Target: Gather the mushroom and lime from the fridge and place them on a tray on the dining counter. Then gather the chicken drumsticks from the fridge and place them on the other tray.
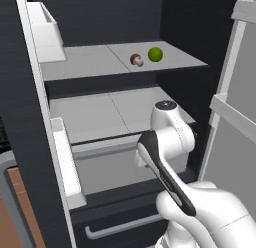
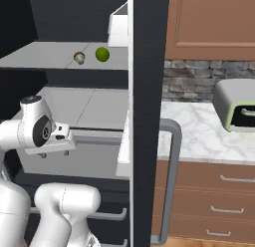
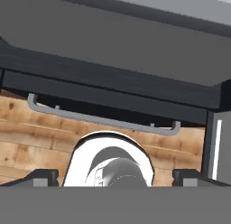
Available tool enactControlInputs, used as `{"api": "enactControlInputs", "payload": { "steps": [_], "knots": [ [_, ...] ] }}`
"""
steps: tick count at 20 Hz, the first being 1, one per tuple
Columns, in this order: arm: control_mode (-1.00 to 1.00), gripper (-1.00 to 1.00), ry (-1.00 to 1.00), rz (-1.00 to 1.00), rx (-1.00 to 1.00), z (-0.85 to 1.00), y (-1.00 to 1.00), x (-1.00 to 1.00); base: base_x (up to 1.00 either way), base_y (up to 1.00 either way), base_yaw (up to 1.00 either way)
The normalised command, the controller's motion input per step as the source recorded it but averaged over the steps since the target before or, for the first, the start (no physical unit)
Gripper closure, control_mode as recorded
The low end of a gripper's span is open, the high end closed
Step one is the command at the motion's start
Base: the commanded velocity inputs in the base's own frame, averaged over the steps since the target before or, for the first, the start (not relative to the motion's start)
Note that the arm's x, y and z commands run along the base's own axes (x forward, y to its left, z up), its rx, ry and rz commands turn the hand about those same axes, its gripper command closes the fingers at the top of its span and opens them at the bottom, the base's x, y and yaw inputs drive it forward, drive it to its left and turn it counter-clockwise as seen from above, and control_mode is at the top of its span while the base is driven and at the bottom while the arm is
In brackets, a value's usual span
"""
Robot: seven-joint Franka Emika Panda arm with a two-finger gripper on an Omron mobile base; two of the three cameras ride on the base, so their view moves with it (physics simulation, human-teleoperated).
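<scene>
A brown-capped mushroom (image 1: 136, 60) and a green lime (image 1: 155, 54) lie side by side on the upper fridge shelf (image 1: 85, 62). The right base view also shows the mushroom (image 2: 79, 57) and the lime (image 2: 102, 54). My gripper (image 2: 54, 154) hangs well below that shelf, in front of the lower shelf, and points down. In the hand view the gripper (image 3: 116, 178) is open with nothing between its fingertips (image 3: 43, 178). The chicken drumsticks, the trays and the dining counter are out of view.
The open fridge door with its bins (image 1: 62, 157) stands to the left, and the right-hand door's dark edge (image 2: 147, 116) is close on my right. Below are a bottom drawer handle (image 3: 103, 121) and wooden floor. A marble counter (image 2: 199, 131) carries a grey appliance (image 2: 236, 109).
</scene>
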Motion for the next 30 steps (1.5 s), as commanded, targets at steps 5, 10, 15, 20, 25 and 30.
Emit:
{"api": "enactControlInputs", "payload": {
  "steps": [5,10,15,20,25,30],
  "knots": [
    [-1.00,-1.00,0.00,0.08,0.01,0.26,-0.01,0.77,0.18,-0.02,0.04],
    [-1.00,-1.00,-0.05,0.05,-0.02,0.83,-0.01,0.86,0.00,0.00,0.00],
    [-1.00,-1.00,-0.05,0.00,-0.08,0.94,0.00,0.69,0.00,0.00,0.00],
    [-1.00,-1.00,-0.08,-0.09,-0.10,0.85,0.00,0.29,0.00,0.00,0.00],
    [-1.00,-1.00,-0.16,-0.18,-0.10,0.66,0.00,0.07,0.00,0.00,0.00],
    [-1.00,-1.00,-0.32,-0.10,-0.08,0.49,-0.23,0.00,0.00,0.00,0.00]
  ]
}}
